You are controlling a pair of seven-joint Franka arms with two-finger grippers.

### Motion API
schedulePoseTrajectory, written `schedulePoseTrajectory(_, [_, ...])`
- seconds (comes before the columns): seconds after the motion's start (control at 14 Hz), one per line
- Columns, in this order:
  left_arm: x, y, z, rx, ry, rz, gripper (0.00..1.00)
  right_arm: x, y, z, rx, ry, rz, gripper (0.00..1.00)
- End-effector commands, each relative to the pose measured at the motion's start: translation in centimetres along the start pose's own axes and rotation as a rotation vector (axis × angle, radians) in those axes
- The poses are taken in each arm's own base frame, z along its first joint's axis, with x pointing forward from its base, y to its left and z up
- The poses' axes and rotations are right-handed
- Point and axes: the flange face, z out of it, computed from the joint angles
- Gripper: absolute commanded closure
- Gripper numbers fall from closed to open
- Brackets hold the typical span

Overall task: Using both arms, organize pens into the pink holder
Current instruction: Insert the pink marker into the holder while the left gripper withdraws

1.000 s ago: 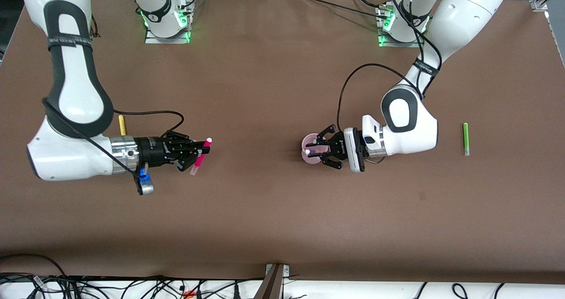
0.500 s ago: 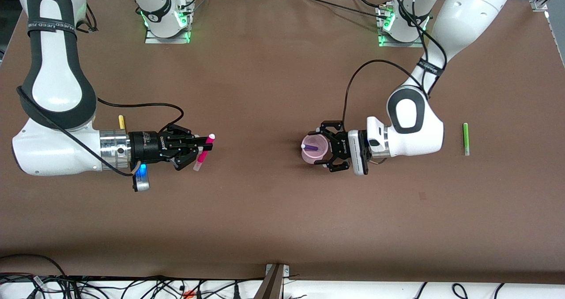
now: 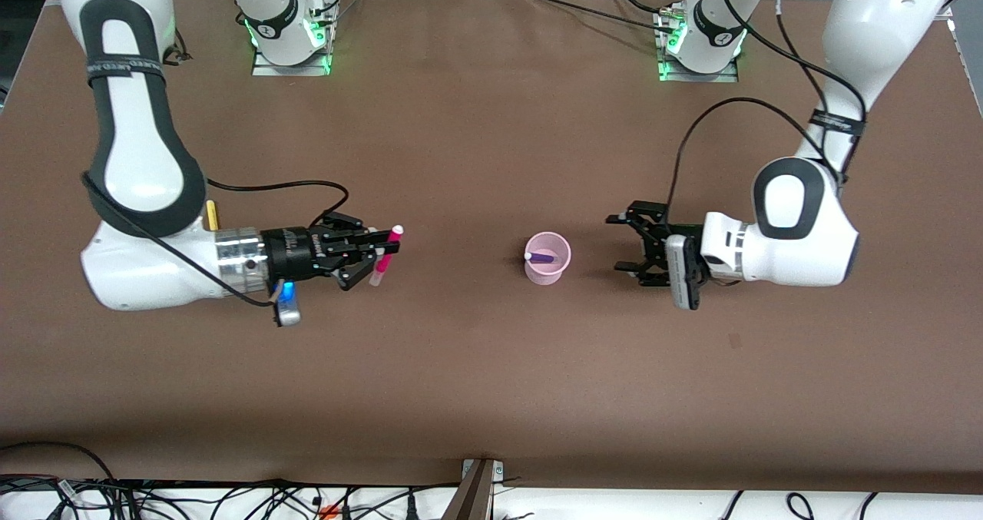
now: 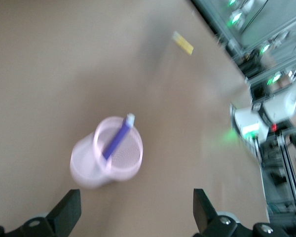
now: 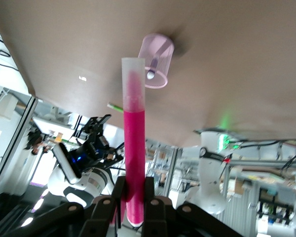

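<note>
1. The pink holder (image 3: 547,258) stands upright on the brown table (image 3: 476,389), between the two grippers, nearer the left one and apart from both.
2. Inside the holder leans the dark purple pen (image 3: 541,257), its pale cap resting against the rim on the side toward the right arm's end of the table. The left wrist view shows the same pen (image 4: 117,139) tilted across the cup (image 4: 108,159), cap poking just above the rim.
3. The right gripper (image 3: 382,256) hangs over bare table toward the right arm's end, well apart from the holder. Its fingers are closed on the magenta pen (image 3: 385,254), gripping it near the end away from its cap (the pen tilts a little, one end toward the robots' bases).
4. In the right wrist view the magenta pen (image 5: 134,148) runs straight out from between the fingers (image 5: 119,190), with its pale cap at the outer end and the holder (image 5: 156,60) seen past it.
5. The left gripper (image 3: 631,243) is over the table toward the left arm's end, beside the holder but clear of it. Its jaws stand wide apart and hold nothing; the left wrist view shows both fingertips (image 4: 65,213) spread with only table between them.
6. The yellow pen (image 3: 212,214) lies on the table by the right arm's forearm, partly hidden by the arm. The left wrist view catches it as a small yellow streak (image 4: 183,42).
</note>
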Motion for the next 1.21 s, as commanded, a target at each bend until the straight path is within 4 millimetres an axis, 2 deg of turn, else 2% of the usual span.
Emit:
schedulePoseTrajectory(0.0, [-1.4, 2.0, -3.8, 0.093, -0.184, -0.105, 0.0, -0.2, -0.8, 6.6, 0.045, -0.069, 0.023, 1.0])
schedulePoseTrajectory(0.14, [-3.6, 2.9, -6.9, 0.161, -0.334, -0.15, 0.0, -0.2, -0.8, 10.8, 0.132, -0.13, 0.086, 1.0])
schedulePoseTrajectory(0.36, [-5.2, 4.9, -10.3, 0.332, -0.561, -0.25, 0.0, 0.1, -0.5, 17.8, 0.226, -0.16, 0.151, 1.0])
schedulePoseTrajectory(0.5, [-5.1, 6.0, -12.2, 0.433, -0.643, -0.313, 0.0, 1.2, 0.3, 22.1, 0.282, -0.166, 0.151, 1.0])
schedulePoseTrajectory(0.64, [-3.5, 8.7, -15.3, 0.57, -0.667, -0.418, 0.0, 2.2, 1.6, 26.0, 0.318, -0.186, 0.123, 1.0])
schedulePoseTrajectory(0.71, [-3.0, 10.0, -16.5, 0.625, -0.66, -0.485, 0.0, 3.0, 2.0, 27.0, 0.34, -0.18, 0.118, 1.0])
schedulePoseTrajectory(0.86, [-1.9, 12.2, -18.1, 0.725, -0.588, -0.596, 0.0, 3.2, 2.4, 28.4, 0.351, -0.15, 0.103, 1.0])
schedulePoseTrajectory(1.0, [-0.5, 14.5, -20.2, 0.777, -0.53, -0.605, 0.0, 3.4, 2.7, 28.9, 0.348, -0.143, 0.095, 1.0])
schedulePoseTrajectory(1.07, [0.0, 15.2, -21.1, 0.787, -0.502, -0.594, 0.0, 3.7, 3.1, 29.8, 0.341, -0.14, 0.083, 1.0])
schedulePoseTrajectory(1.14, [0.6, 16.7, -22.4, 0.813, -0.462, -0.58, 0.0, 3.7, 3.3, 30.4, 0.348, -0.146, 0.066, 1.0])
